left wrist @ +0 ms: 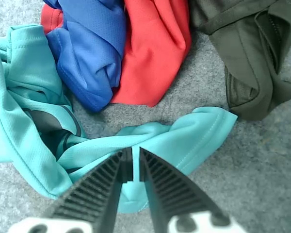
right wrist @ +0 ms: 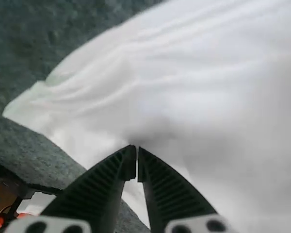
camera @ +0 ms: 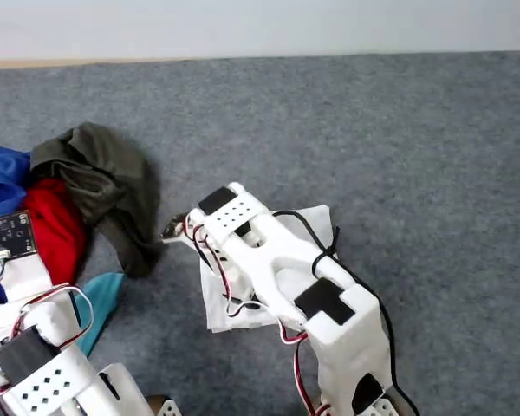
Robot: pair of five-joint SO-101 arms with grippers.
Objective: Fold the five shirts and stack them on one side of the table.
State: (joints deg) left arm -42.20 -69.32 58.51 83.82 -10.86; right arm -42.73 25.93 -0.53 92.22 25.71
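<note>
Worktop [camera: 433, 173]: flat and covered in grey, felt-like pile. White shirt [camera: 312, 224]: thin, smooth cloth lying in soft ripples near the middle of the worktop, mostly beneath the right arm [camera: 329, 303], which has a white plastic shell, black pads and looped red and black wires. Right gripper [right wrist: 137, 150]: its black ribbed fingers [right wrist: 169, 194] are pressed together at the tips on a fold of the white shirt, and creases in the cloth run toward that spot; in the high view this gripper [camera: 175, 228] sits over the shirt near its lower edge. The pile is a crumpled heap at the worktop's left side. It holds an olive shirt [camera: 104, 173], heavier matte cloth bunched in deep folds; a red shirt [camera: 56, 225], fine knit, touching the olive one; a blue shirt [camera: 2, 178], mesh-textured, lying against the red; and a teal shirt [camera: 100, 299], mesh-textured with stitched hems, spread out nearest the left arm [camera: 43, 373]. Left gripper [left wrist: 133, 158]: its black ribbed fingers [left wrist: 97, 189] are drawn nearly together, with a thin slit between the tips, over a rounded lobe of the teal shirt [left wrist: 184, 138]. Whether they pinch cloth cannot be told.
</note>
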